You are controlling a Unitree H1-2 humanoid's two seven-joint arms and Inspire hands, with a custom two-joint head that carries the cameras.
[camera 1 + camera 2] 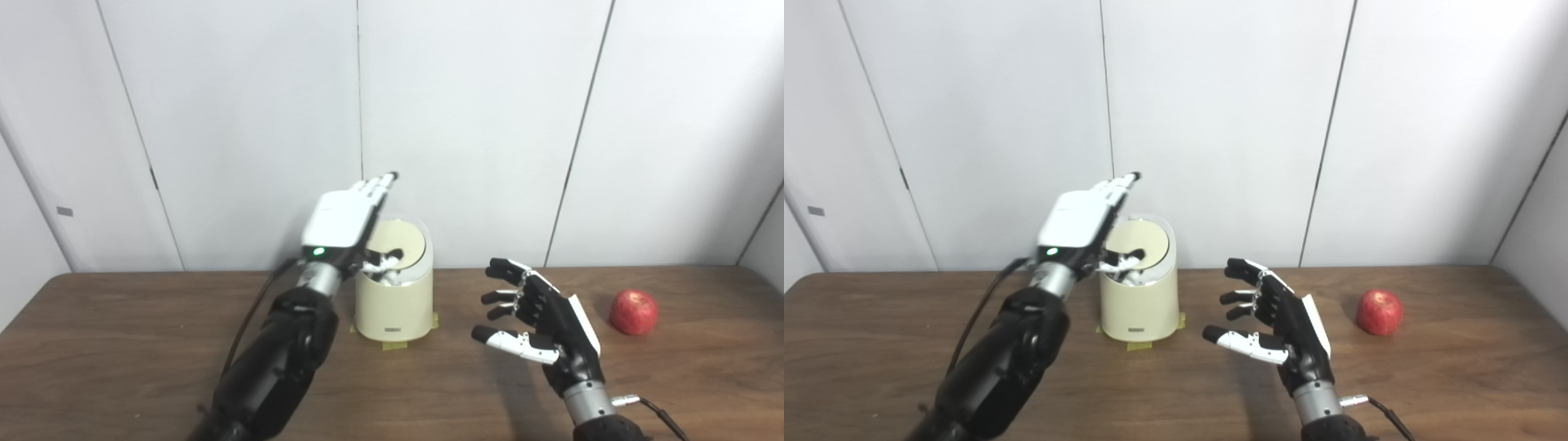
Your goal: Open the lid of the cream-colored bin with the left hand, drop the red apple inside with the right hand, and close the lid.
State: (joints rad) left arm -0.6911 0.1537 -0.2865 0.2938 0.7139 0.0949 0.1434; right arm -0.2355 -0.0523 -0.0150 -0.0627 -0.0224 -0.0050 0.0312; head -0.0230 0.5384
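the task looks barely begun. the cream bin (395, 294) stands at the middle of the wooden table (122, 343), on bits of yellowish tape, and its lid (401, 244) seems tilted with its round face toward the camera; whether it is truly open or just sloped i cannot tell. the left hand (343, 220) hovers over the bin's left side, palm down, fingers (376, 187) stretched out flat and close together, thumb reaching down toward the lid, gripping nothing as far as i can see. the right hand (539, 318) waits above the table between bin and apple, fingers spread and lightly curled, empty. the red apple (633, 312) lies untouched on the table well to the right. so picking it up, dropping it in and closing the lid are all left. a small label low on the bin's front is too blurred to read
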